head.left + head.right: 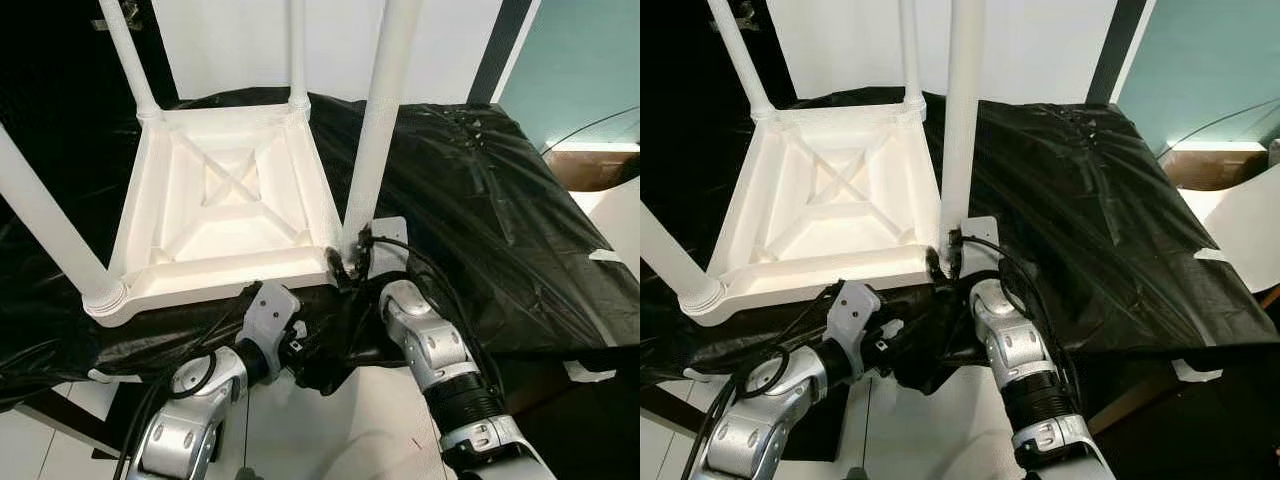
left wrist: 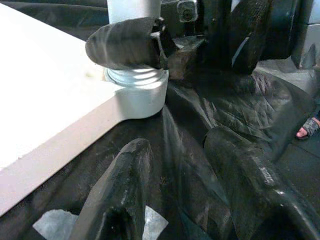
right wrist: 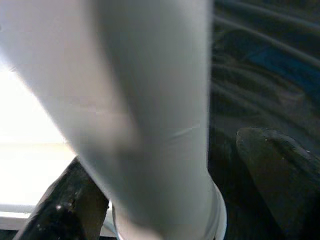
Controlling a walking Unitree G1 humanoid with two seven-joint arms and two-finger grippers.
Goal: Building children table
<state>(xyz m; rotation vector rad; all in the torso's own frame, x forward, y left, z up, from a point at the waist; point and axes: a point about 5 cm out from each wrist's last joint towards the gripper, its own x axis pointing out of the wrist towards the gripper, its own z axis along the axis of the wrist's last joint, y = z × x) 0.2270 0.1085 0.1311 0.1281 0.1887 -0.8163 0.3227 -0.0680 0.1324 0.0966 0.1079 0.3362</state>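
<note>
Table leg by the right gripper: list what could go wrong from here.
1. The right gripper is open around the leg near its base, so the long leg could lean and cross-thread.
2. The upside-down tabletop lies on slick black plastic sheeting and may slide or turn with the leg.
3. The left gripper is open beside that corner, bracing nothing.
</note>
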